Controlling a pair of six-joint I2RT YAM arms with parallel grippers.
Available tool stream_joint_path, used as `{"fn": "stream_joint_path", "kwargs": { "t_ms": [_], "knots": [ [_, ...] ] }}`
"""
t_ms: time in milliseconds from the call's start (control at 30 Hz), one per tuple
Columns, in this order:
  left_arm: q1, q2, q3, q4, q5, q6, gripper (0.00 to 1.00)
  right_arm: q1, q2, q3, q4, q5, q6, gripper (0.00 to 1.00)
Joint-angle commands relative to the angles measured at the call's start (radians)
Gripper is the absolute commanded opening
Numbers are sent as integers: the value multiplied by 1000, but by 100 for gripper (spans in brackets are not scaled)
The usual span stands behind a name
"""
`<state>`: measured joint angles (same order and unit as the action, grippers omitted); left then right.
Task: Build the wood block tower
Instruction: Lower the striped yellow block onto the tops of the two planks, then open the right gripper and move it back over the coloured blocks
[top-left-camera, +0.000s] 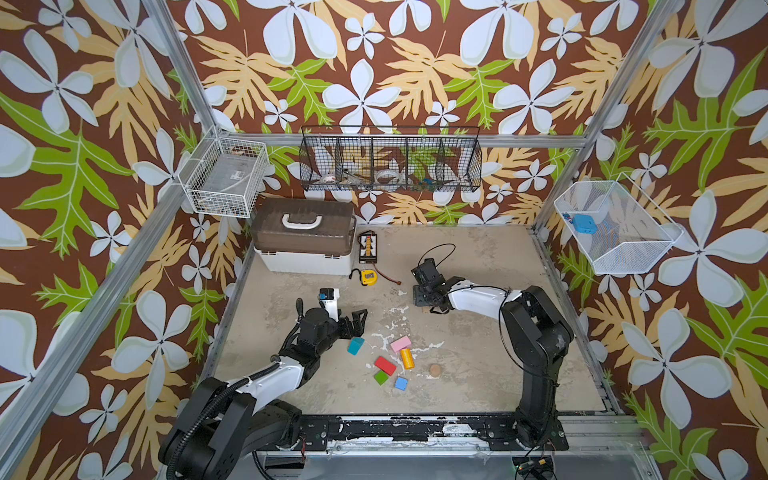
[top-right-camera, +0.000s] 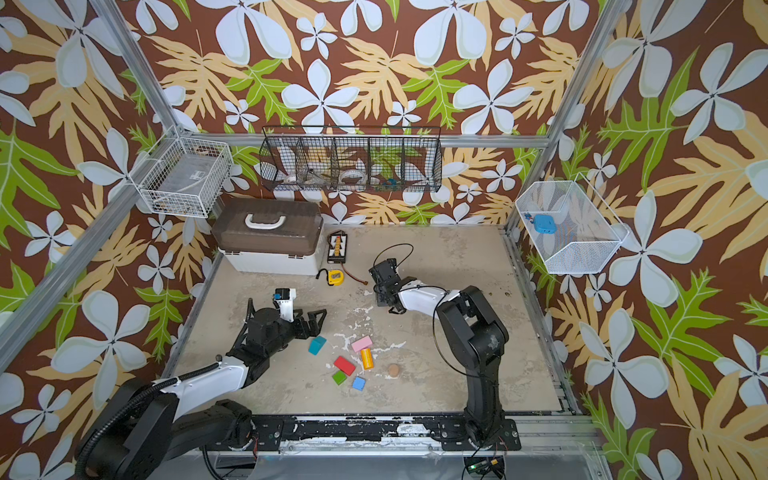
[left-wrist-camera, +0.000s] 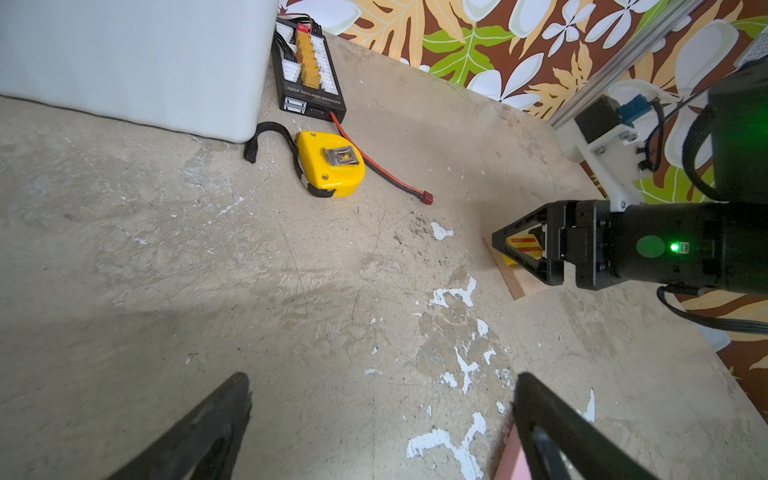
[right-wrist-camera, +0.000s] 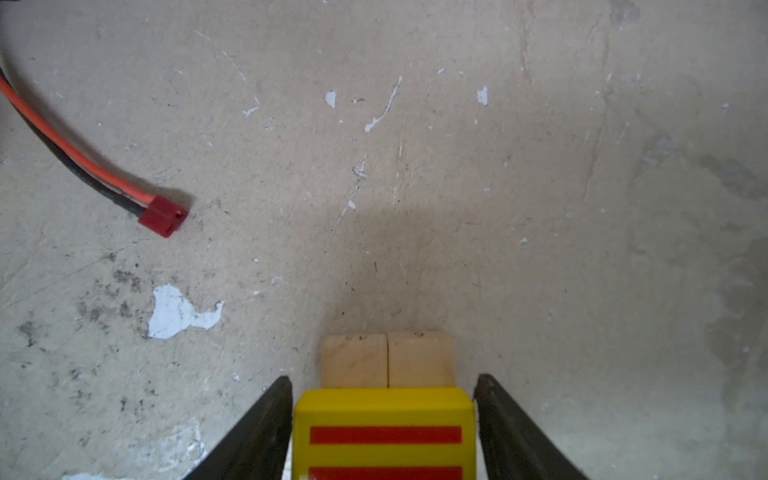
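Note:
Two plain wood planks (right-wrist-camera: 386, 359) lie side by side on the floor, and a yellow block with red stripes (right-wrist-camera: 384, 415) rests on them. My right gripper (right-wrist-camera: 382, 377) is open around that block, a thin gap on each side; in both top views it (top-left-camera: 424, 297) points down and hides the block. Loose blocks lie at centre front: teal (top-left-camera: 355, 345), pink (top-left-camera: 400, 344), orange cylinder (top-left-camera: 407, 358), red (top-left-camera: 385, 365), green (top-left-camera: 380, 377), blue (top-left-camera: 401, 383), wood disc (top-left-camera: 435, 370). My left gripper (left-wrist-camera: 382, 380) is open and empty, just behind the teal block (top-right-camera: 318, 345), with the pink block (left-wrist-camera: 513, 457) beside one finger.
A white box with a brown lid (top-left-camera: 305, 237) stands at the back left. Next to it are a black charger board (top-left-camera: 368, 247), a yellow tape measure (top-left-camera: 368, 276) and a red-tipped cable (right-wrist-camera: 164, 216). Wire baskets (top-left-camera: 390, 160) hang on the walls.

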<state>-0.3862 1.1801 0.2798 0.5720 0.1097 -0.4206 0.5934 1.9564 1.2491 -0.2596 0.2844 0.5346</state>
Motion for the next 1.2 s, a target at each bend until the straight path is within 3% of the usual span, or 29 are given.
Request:
{"fn": "stream_joint_path", "kwargs": {
  "t_ms": [0,533,900,1167],
  "knots": [
    [-2,3,8,6,-5,5,100,0,-12,-2,-12,27,-2,71],
    [-5,2,9,5,-10,8,100,35,-90,-38,-4,61,-13,75],
    [-6,-25,0,-4,-36,6,100,253,-334,-127,-23,212,52,81],
    [-7,-153,19,-172,-210,-43,100,415,-494,-281,-55,270,214,82]
  ]
}}
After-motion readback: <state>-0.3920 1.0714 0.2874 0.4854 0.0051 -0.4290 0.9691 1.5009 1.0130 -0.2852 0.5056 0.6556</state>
